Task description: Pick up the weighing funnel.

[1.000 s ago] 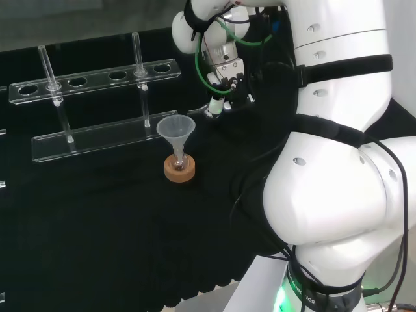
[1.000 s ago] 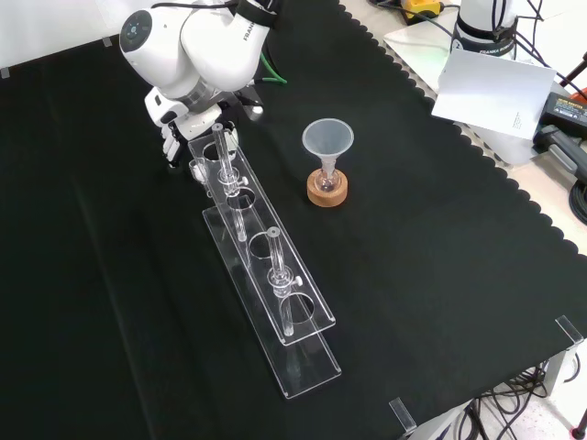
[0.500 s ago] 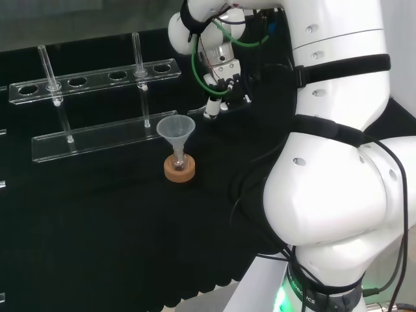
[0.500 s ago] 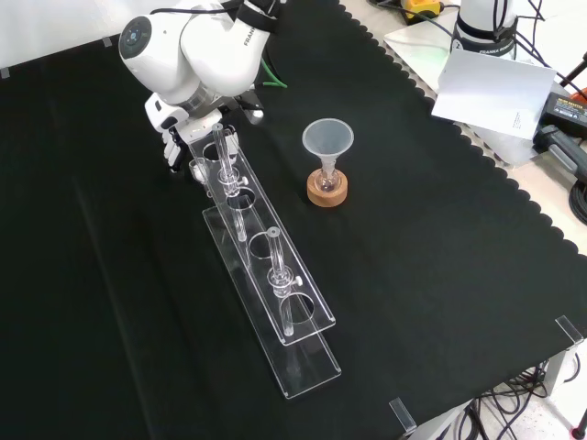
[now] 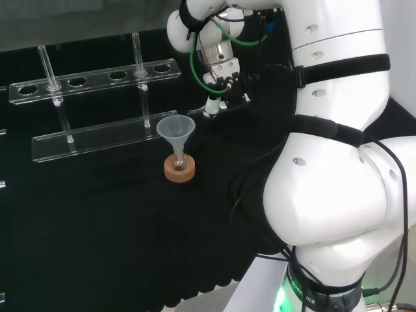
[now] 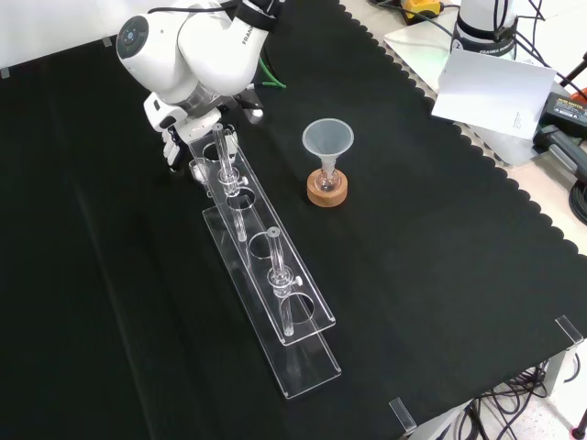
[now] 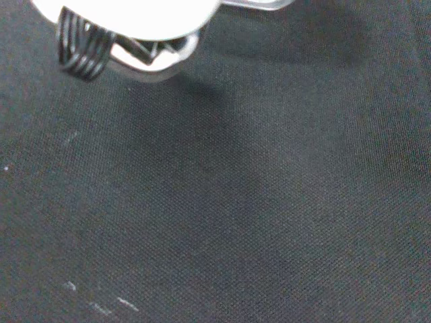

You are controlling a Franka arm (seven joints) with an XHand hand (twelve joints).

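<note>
The weighing funnel [image 6: 195,167] is a small clear piece with a round mouth, right at the hand's fingertips by the far end of the tube rack. The hand [image 6: 172,145] hangs below the white wrist with its fingers curled down onto that piece. In the head view the hand [image 5: 216,103] hovers just off the rack's right end, above and right of the big funnel. In the wrist view a blurred white part of the hand [image 7: 121,13] and a clear curved rim of the weighing funnel [image 7: 172,55] sit close to the camera over bare cloth.
The big funnel [image 5: 175,130] stands in a small flask on a cork ring [image 5: 179,170]. A long clear tube rack [image 6: 266,266] with two upright support rods runs beside the hand. White paper [image 6: 486,92] and cables lie off the cloth's far corner.
The wrist and hand have shifted slightly up and left in the head view, and the small clear piece has stayed about where it was. The big funnel and the rack have stayed put.
</note>
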